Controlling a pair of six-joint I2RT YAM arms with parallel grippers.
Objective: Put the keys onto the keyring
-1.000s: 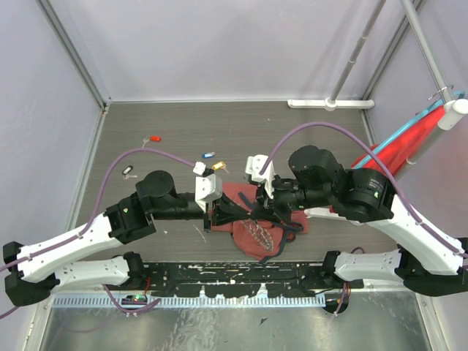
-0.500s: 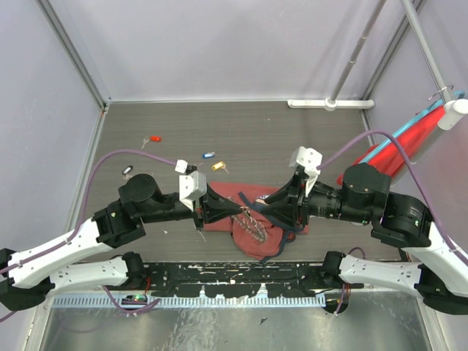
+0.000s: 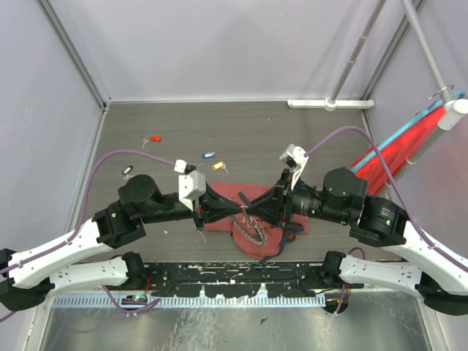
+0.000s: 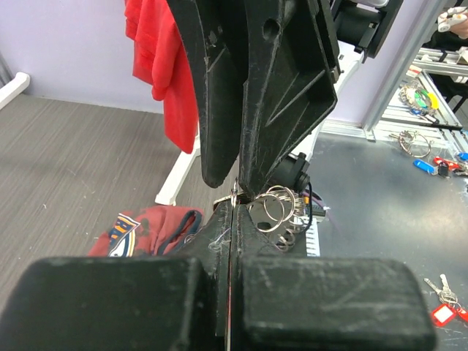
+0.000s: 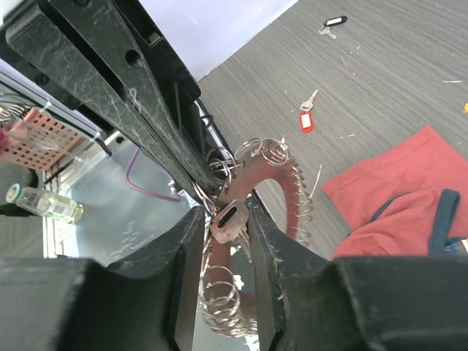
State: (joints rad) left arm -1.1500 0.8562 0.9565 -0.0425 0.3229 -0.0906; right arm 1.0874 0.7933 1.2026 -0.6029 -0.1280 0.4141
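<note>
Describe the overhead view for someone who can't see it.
A robot's left hand and right hand meet tip to tip mid-table at a silvery keyring, just above a dark-red cloth bag. Four loose keys with red, blue, yellow and black tags lie farther back on the table.

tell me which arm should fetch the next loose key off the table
Right. The left gripper is shut on the keyring and should hold it. The right gripper is closing around the ring too but could let go, though the loose keys lie further left.
</note>
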